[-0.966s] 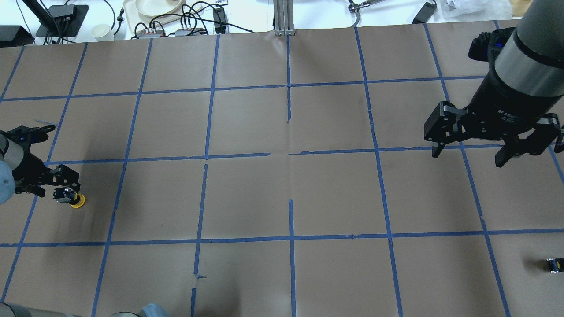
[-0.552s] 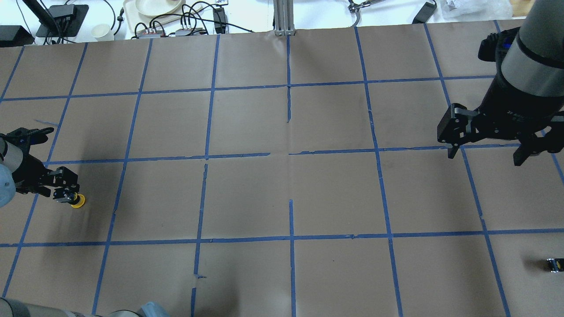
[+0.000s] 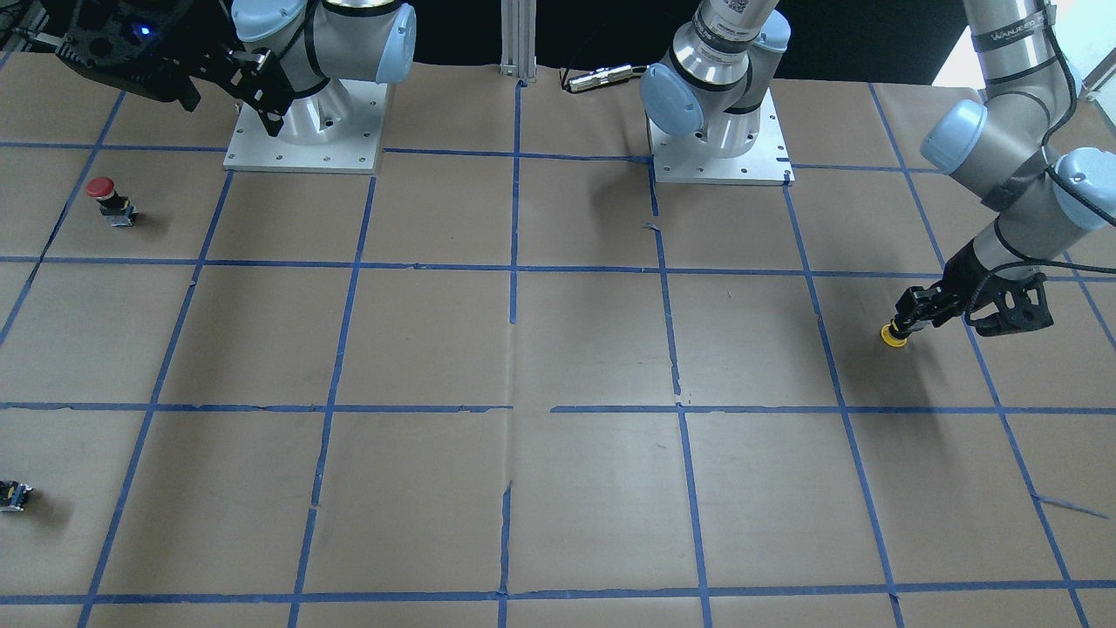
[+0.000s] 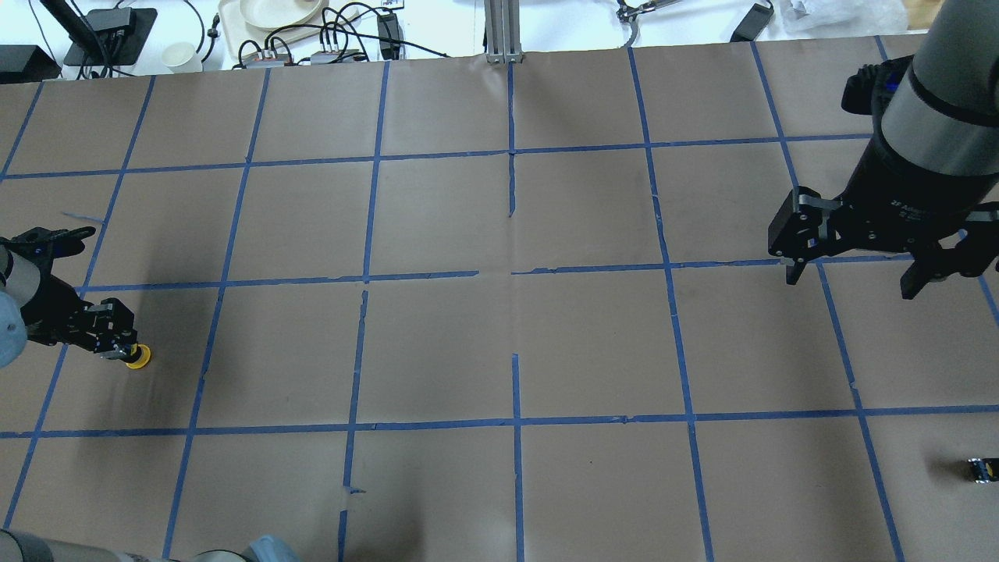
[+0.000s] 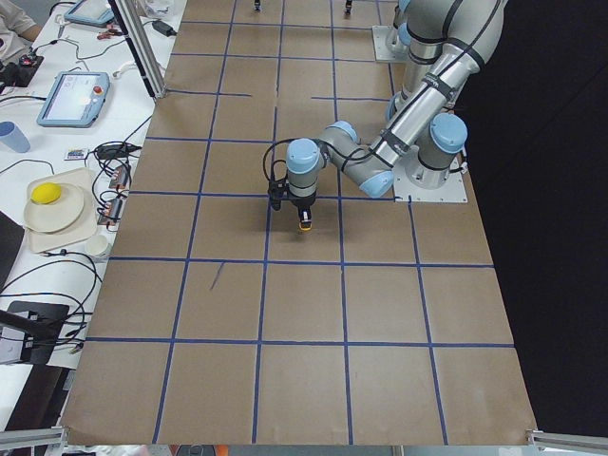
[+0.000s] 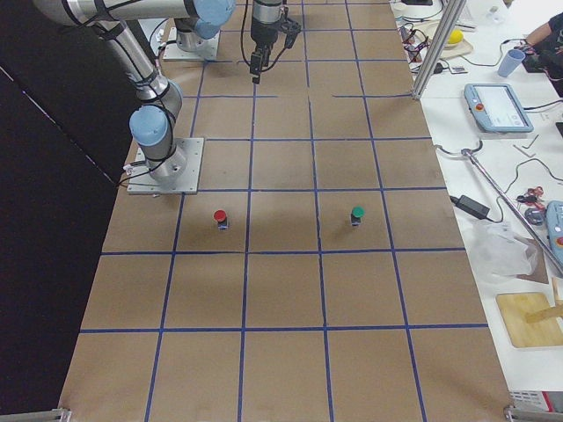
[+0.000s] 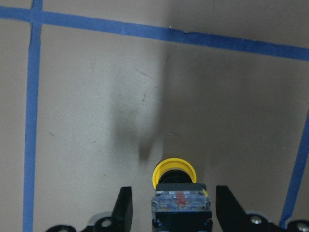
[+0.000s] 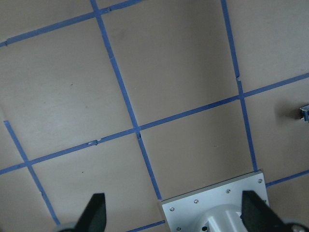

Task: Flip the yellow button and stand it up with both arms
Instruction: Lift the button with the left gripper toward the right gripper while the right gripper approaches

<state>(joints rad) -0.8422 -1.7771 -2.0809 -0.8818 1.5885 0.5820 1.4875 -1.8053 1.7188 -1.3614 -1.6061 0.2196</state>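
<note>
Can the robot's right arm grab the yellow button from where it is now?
Probably not yet. The right gripper hangs open at the table's other end from the yellow button. The left gripper also has its jaws on either side of the button, crowding it.

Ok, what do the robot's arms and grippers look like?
Silver-grey tubes with light blue joint caps on both the left arm and right arm; a black cable runs along the left. The left gripper and right gripper are black, two-fingered; a small blue light glows on the right's body.
</note>
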